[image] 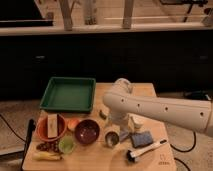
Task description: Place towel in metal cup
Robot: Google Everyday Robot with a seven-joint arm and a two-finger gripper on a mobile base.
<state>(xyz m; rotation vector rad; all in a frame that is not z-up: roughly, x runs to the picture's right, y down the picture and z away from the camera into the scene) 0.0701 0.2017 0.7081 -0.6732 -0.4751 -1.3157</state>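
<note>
The metal cup point(111, 138) stands upright on the wooden desk point(155, 160), near its front edge, with its open mouth facing up. It sits just right of a dark red bowl point(87, 131) and just left of a blue-grey sponge point(141, 138). The towel cannot be made out with certainty; a pale, folded-looking shape point(134, 122) shows just behind the sponge, partly hidden by the arm, and it may be cloth.

The pincer point(116, 120) hangs directly behind and above the cup, at the end of the white arm point(160, 107) that reaches in from the right edge and bends down over the middle of the desk. Whether the pincer is released or clenched cannot be told, since the arm's own bulk hides it.

In front of the sponge lies a dish brush point(145, 150) with a white handle, angled up toward the right. Left of the bowl are an orange bowl point(51, 127) holding a pale, upright packet, a small green cup point(66, 145) and, at the front left corner, a banana point(46, 156) with something dark just behind it. A green tray point(68, 93) occupies the back left of the desk. A black cable point(27, 137) runs along the left side of the desk.
</note>
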